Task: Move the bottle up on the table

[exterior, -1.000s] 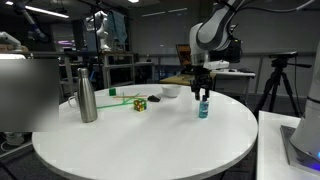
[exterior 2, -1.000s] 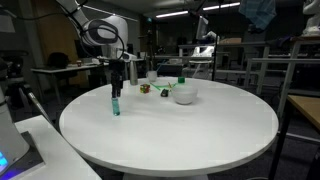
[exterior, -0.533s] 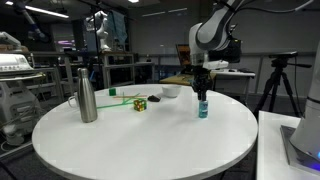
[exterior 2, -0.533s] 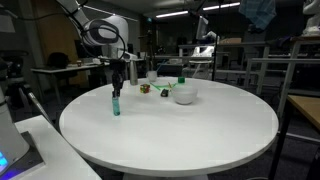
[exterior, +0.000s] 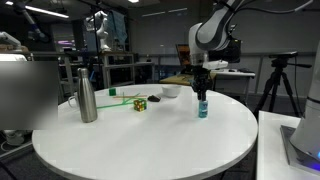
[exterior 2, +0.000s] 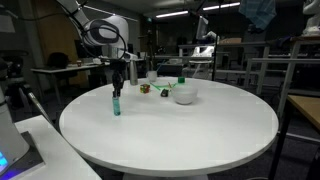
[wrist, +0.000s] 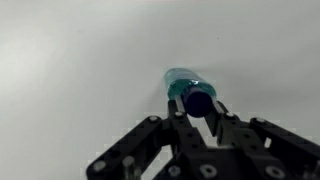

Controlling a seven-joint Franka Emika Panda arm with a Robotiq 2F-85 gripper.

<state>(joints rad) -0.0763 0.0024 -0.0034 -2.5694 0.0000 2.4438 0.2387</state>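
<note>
Pincer (wrist: 200,105) clamped on the dark cap of the bottle (wrist: 183,84), which stands upright on the table (wrist: 70,60).
Against the frames from half a second and one second earlier, the arm has lowered slightly and the pincer has closed, while the bottle shows no visible shift in both exterior views. Wrist view: the fingers (wrist: 176,115) sit tight against the cap on both sides, with the teal body beyond them. In an exterior view, the bottle rests toward the table's right side, well apart from the steel flask (exterior: 87,98).
</note>
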